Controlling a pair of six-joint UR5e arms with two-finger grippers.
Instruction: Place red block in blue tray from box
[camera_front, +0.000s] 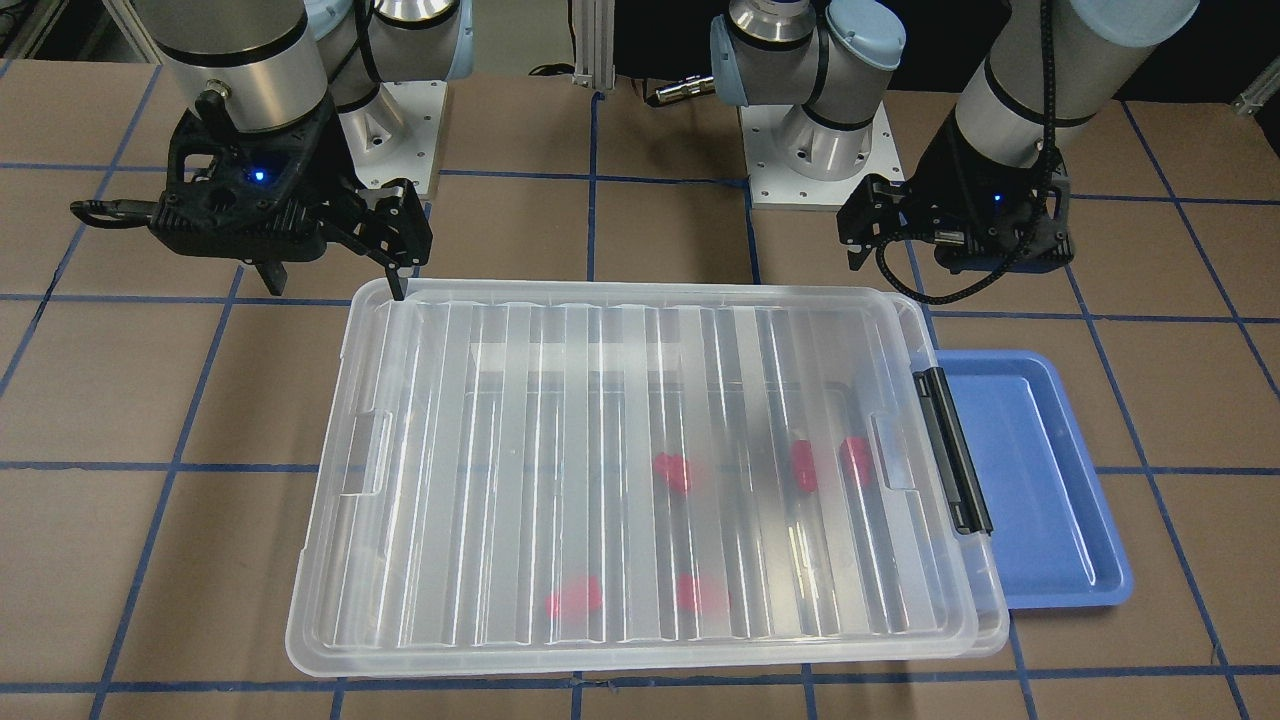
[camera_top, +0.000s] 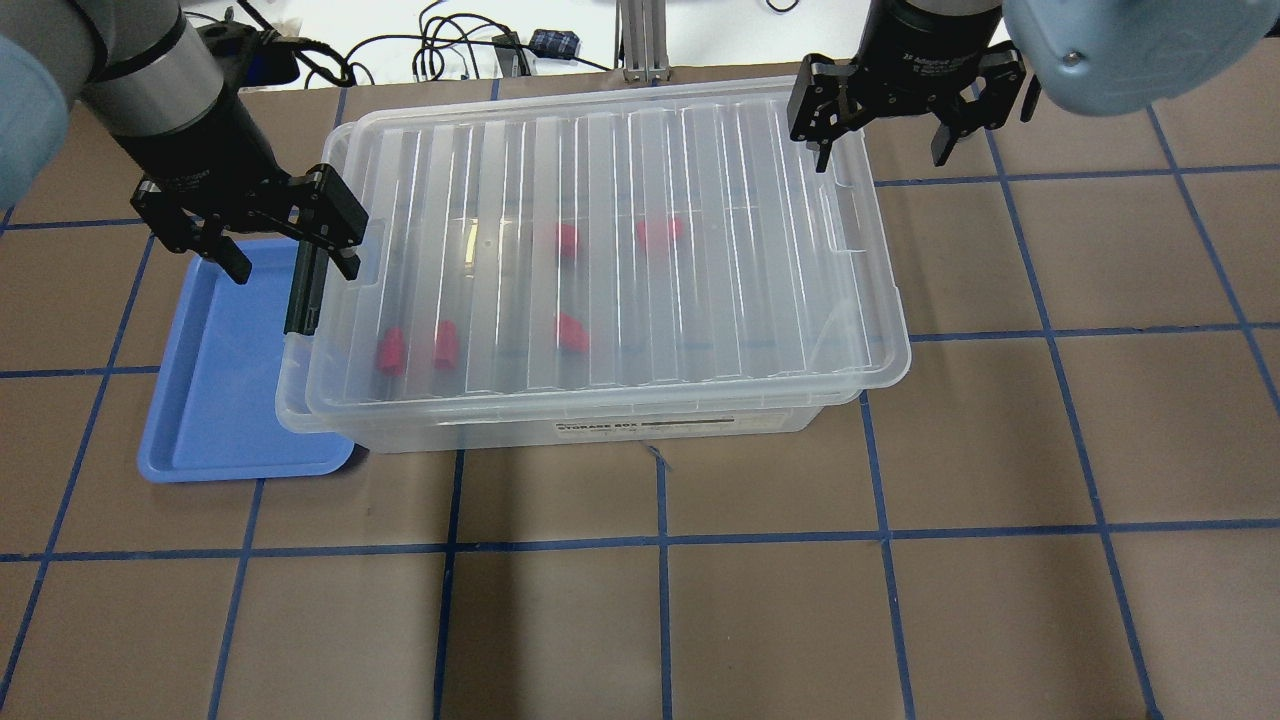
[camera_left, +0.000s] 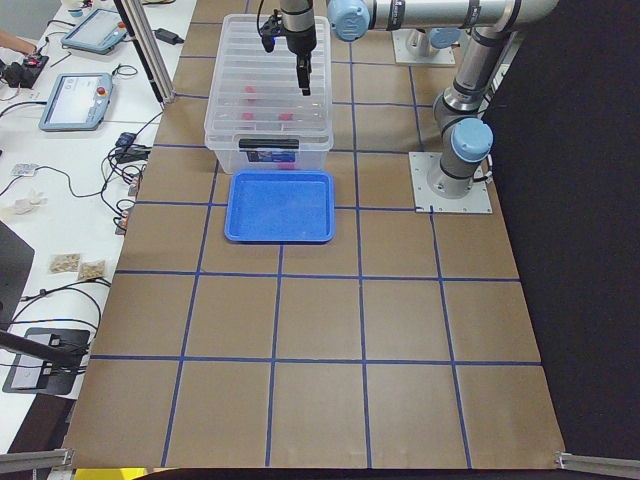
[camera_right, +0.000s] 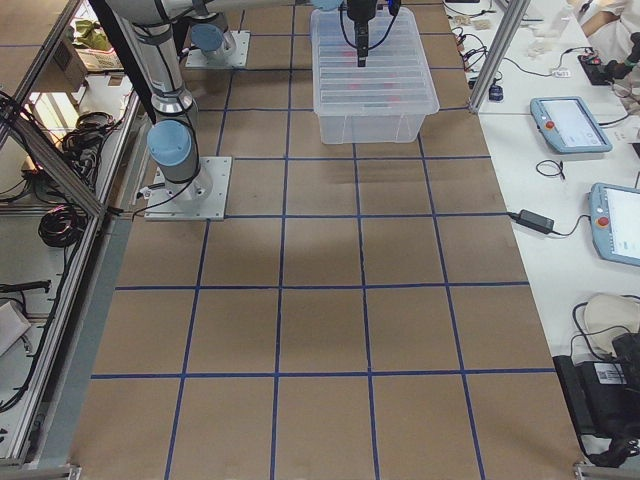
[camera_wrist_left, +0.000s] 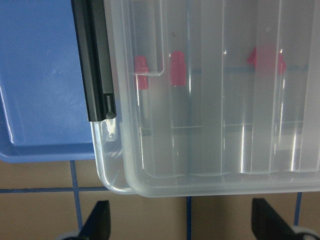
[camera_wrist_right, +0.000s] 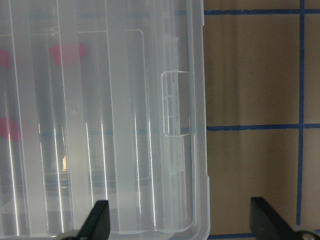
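Note:
The box (camera_top: 700, 250) is a clear bin with its ribbed lid on and a black latch bar (camera_top: 302, 290) on the end by the blue tray (camera_top: 220, 410). Several red blocks lie inside under the lid, two of them near the latch end (camera_top: 390, 350) (camera_top: 445, 343). The blue tray holds nothing and its edge sits partly under the box. My left gripper (camera_top: 293, 268) is open above the latch end, straddling the box's corner and the tray. My right gripper (camera_top: 880, 155) is open over the box's far left corner, one finger (camera_front: 400, 285) at the lid's rim.
The table is brown with a grid of blue tape lines (camera_top: 660, 540). The two arm bases (camera_front: 820, 150) stand behind the box. Cables and tablets lie on the side benches (camera_left: 75, 100). Open table lies in front of the box.

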